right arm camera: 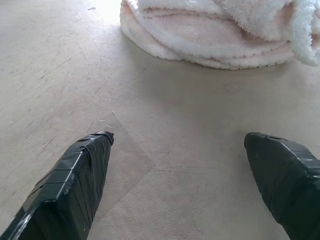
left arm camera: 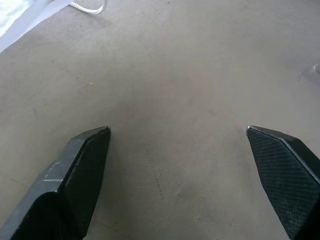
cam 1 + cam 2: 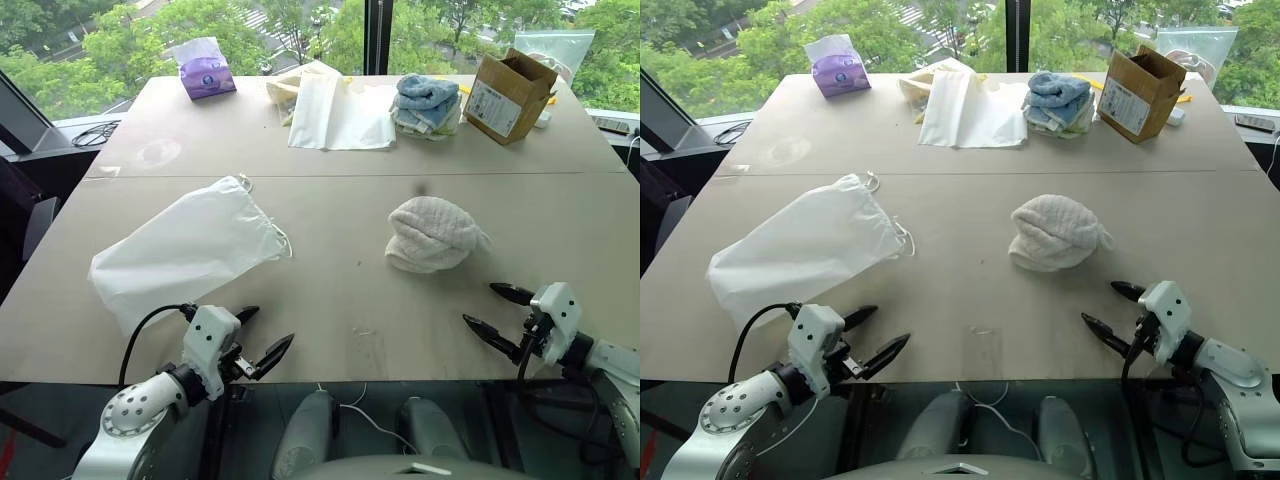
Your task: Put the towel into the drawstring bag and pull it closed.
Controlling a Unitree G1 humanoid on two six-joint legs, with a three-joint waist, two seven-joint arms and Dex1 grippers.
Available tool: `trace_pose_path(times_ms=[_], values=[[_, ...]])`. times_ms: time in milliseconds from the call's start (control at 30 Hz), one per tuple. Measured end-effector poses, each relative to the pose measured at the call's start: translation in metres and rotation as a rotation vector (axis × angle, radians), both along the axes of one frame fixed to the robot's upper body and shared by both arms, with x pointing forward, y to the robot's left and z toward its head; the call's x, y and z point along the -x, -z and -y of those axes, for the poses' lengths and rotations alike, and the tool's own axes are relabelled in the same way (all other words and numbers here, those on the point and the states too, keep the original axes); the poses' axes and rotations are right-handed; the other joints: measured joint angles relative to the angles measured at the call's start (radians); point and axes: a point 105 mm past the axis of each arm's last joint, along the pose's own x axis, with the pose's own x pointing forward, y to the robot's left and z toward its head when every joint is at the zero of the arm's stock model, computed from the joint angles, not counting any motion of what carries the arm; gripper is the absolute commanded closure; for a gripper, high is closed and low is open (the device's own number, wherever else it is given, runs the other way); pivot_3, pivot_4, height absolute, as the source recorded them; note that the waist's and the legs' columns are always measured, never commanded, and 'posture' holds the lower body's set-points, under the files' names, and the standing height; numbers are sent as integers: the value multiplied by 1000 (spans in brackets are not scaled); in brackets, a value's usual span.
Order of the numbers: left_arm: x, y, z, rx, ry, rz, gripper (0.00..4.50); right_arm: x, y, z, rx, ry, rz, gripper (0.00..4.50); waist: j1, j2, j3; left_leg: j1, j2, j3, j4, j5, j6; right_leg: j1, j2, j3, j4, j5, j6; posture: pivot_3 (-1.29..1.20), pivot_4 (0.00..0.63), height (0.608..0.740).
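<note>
One small off-white fluffy towel (image 3: 433, 234) is seen as a soft round lump, lying on the right half of the pale brown worktop (image 3: 340, 300). One thin white cloth drawstring bag (image 3: 183, 250) lies flat on the left half, well apart from the towel, with its white cords (image 3: 281, 240) loose at the mouth, which is turned toward the towel. Bare worktop is seen between them. At the far edge are found one purple tissue pack (image 3: 205, 70), one flat white sheet-like bag (image 3: 340, 112), one stack of blue and pale towels (image 3: 427, 104) and one brown cardboard box (image 3: 510, 95). Two claws are counted. The left claw (image 3: 260, 336) is spread wide and holds nothing, near the bag. The right claw (image 3: 496, 312) is also spread wide and holds nothing, near the towel.
</note>
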Motion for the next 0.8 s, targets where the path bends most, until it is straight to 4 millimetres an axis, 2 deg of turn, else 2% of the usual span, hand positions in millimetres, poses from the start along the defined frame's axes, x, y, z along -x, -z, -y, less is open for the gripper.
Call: trace_pose_path(times_ms=[800], values=[[-8, -3, 10, 1, 25, 20, 5, 0, -11, -6, -15, -55, 76, 0, -1, 0, 0, 0, 0, 0, 0, 0, 0, 0, 0, 0, 0, 0, 0, 0, 150, 740]])
